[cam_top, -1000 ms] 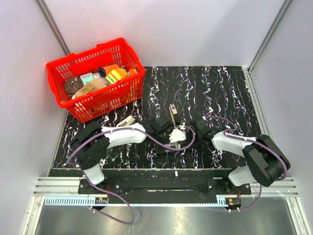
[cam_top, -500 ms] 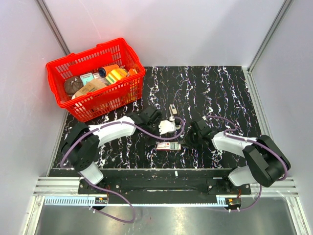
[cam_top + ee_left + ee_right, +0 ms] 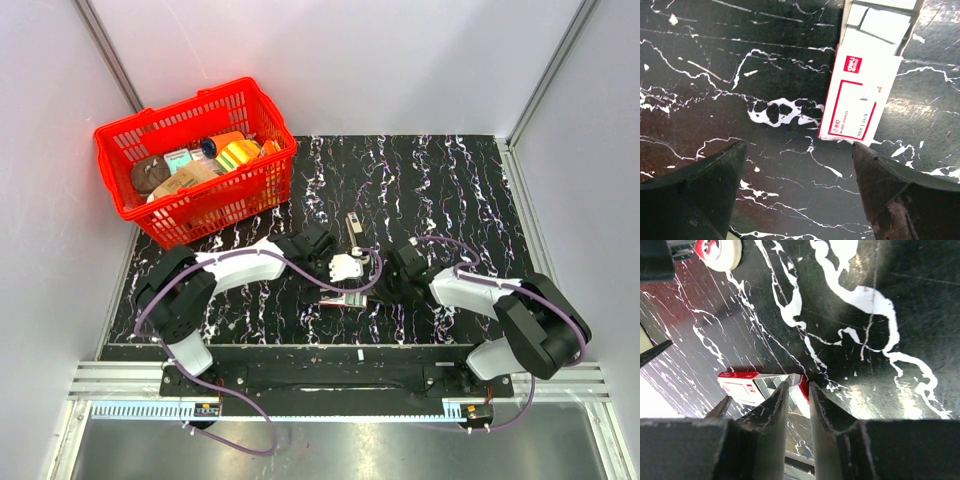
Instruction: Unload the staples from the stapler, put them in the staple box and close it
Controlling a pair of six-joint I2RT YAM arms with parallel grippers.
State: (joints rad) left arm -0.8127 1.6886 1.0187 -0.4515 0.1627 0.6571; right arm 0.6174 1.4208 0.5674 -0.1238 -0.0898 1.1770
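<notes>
The stapler is a slim silver-grey piece lying on the black marble mat, just beyond both grippers; it shows only in the top view. A small red-and-white staple box lies near the mat's front edge. My left gripper hovers over it, wide open and empty, with the box ahead of its right finger. My right gripper is at the box's right end, its fingers nearly closed on the box's opened end flap. The rest of the box lies to their left.
A red basket full of packaged goods stands at the mat's back left corner. White walls enclose the mat on three sides. The metal rail carrying the arm bases runs along the near edge.
My left gripper let go of the staple box, which stays on the mat, and moved back over it. My right gripper moved left to the box's end.
</notes>
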